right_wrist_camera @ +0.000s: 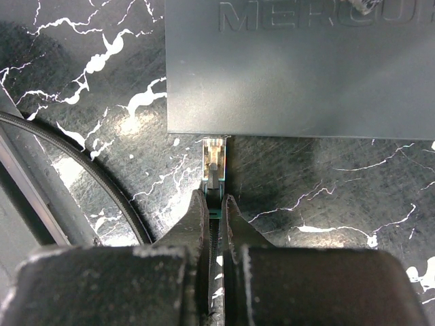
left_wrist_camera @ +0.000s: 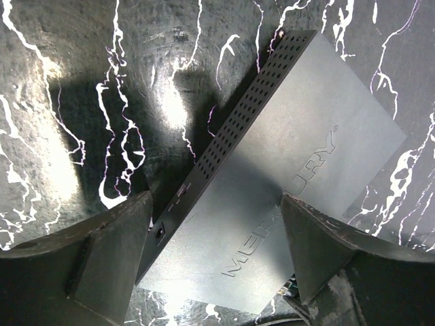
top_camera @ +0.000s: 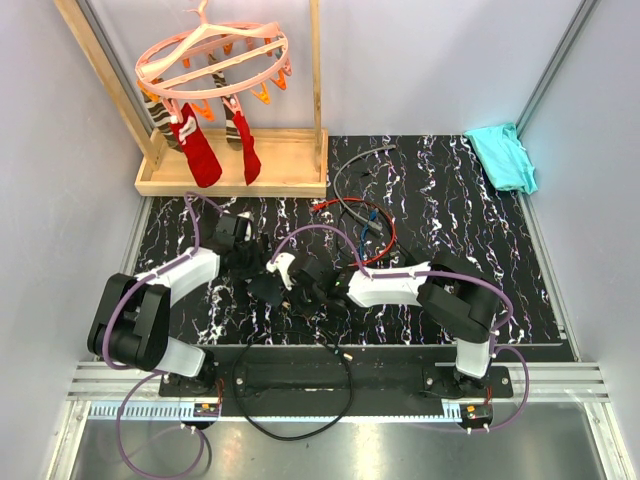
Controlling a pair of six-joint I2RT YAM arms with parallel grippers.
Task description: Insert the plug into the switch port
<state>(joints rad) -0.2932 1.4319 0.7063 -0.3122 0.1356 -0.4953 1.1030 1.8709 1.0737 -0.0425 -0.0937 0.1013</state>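
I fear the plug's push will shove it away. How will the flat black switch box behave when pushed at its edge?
Lying flat on the glossy mat, the switch box probably slides rather than tips. Thin and vented, it looks light. The left tool's open fingers straddle it, apparently without clamping, so it may shift.

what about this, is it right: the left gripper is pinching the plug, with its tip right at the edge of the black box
No: it is the right gripper that is pinching the plug, with its tip right at the edge of the black box. The right wrist view shows it.
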